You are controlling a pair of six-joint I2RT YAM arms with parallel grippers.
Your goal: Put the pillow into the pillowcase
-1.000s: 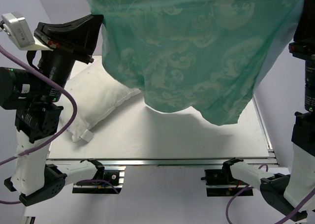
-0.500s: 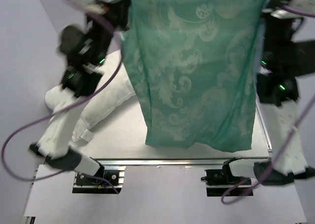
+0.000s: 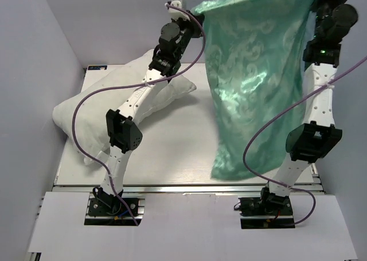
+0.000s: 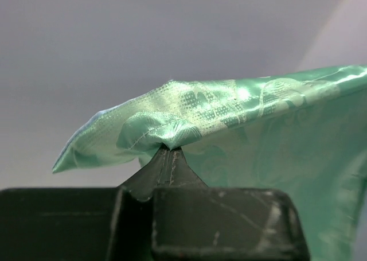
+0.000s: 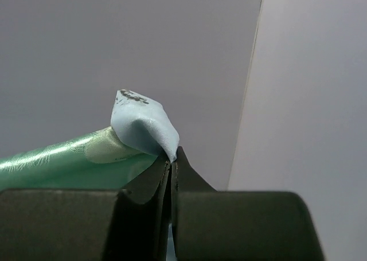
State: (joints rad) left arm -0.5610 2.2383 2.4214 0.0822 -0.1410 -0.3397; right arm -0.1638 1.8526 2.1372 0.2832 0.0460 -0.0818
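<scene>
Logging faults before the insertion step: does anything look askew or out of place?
The pillow lies diagonally at the left of the table, its near corner apparently bulging past the left edge. The pillowcase hangs mid-air, pinched at its top corners by the left fingers and right fingers; nothing looks torn.

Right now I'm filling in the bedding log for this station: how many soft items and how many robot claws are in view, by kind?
Pillow: 1
Pillowcase: 1
Claws: 2, the left claw and the right claw, each shut on a top corner of the pillowcase
Total: 4
</scene>
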